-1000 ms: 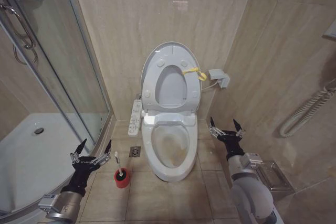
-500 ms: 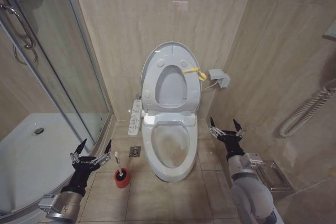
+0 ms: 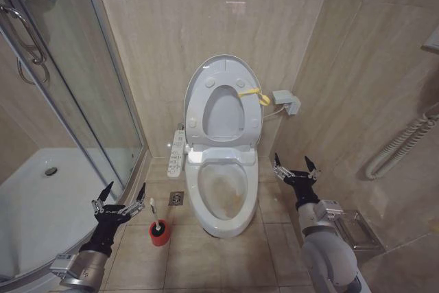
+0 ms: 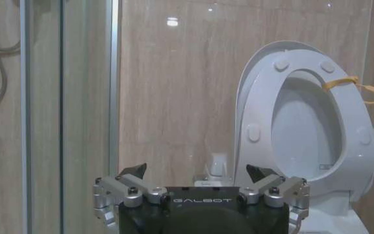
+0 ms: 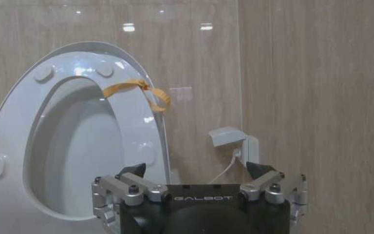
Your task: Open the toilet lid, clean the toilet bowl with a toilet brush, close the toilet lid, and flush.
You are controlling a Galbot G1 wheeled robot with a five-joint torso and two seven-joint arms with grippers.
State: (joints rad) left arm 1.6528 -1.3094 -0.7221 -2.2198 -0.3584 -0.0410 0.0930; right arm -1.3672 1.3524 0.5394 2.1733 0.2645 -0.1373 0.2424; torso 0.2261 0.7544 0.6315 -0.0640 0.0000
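Standing upright: the toilet lid (image 3: 221, 66) leans back on the wall with the ring seat (image 3: 223, 111) raised against it, a yellow band (image 3: 252, 92) looped on the seat's rim.
Bowl: the toilet bowl (image 3: 221, 197) lies open, brownish stains on its inner face.
Brush: the toilet brush (image 3: 153, 208) stands in a red cup holder (image 3: 160, 233) on the floor tiles (image 3: 206, 265), just beside the bowl's left flank, thin white handle tilted up.
Left gripper (image 3: 120, 197): fingers spread, empty, hovering near the handle, apart from it.
Right gripper (image 3: 295, 168): spread and empty too, low at the bowl's right side.
Handling, my guess: the brush looks light and stiff, its slim handle likely slippery; pinch it high on the stick, clear of the bristles, and lift straight so the cup doesn't tip.
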